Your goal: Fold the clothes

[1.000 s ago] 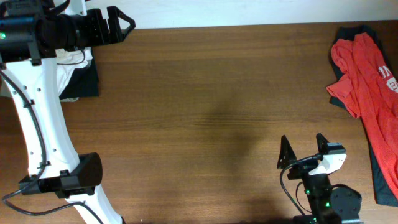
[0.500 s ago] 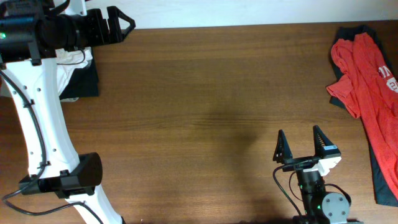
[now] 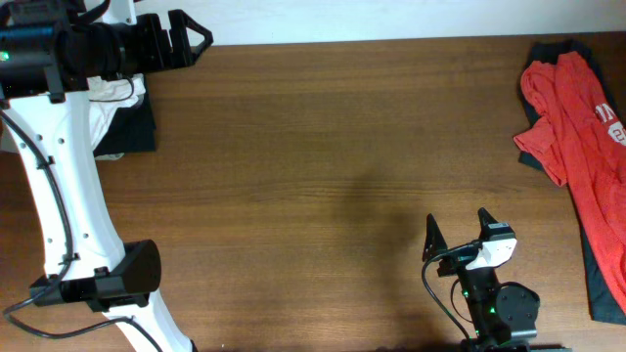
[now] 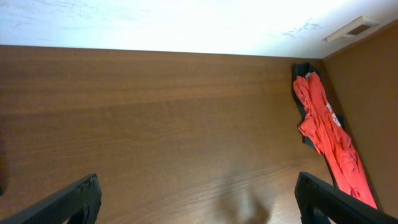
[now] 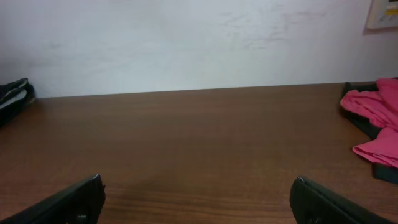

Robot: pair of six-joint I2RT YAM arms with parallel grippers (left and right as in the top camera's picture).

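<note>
A small white bundle of fabric (image 3: pixel 125 95), apparently the folded white T-shirt, lies on a dark garment (image 3: pixel 135 129) at the table's far left corner, mostly hidden under my left arm. Its label does not show. My left gripper (image 3: pixel 191 37) is open and empty, just right of that pile at the far edge; in the left wrist view its fingers (image 4: pixel 199 196) frame bare table. My right gripper (image 3: pixel 458 235) is open and empty near the front edge, over bare wood (image 5: pixel 199 196). The pile shows at the left edge of the right wrist view (image 5: pixel 13 92).
A crumpled red T-shirt (image 3: pixel 577 127) lies on a dark garment (image 3: pixel 602 284) along the table's right edge; it also shows in the left wrist view (image 4: pixel 326 137) and right wrist view (image 5: pixel 376 115). A white wall stands behind the table.
My right gripper has swung and shifted a little to the left near the front edge, still open. The left arm and the clothes have not moved.
</note>
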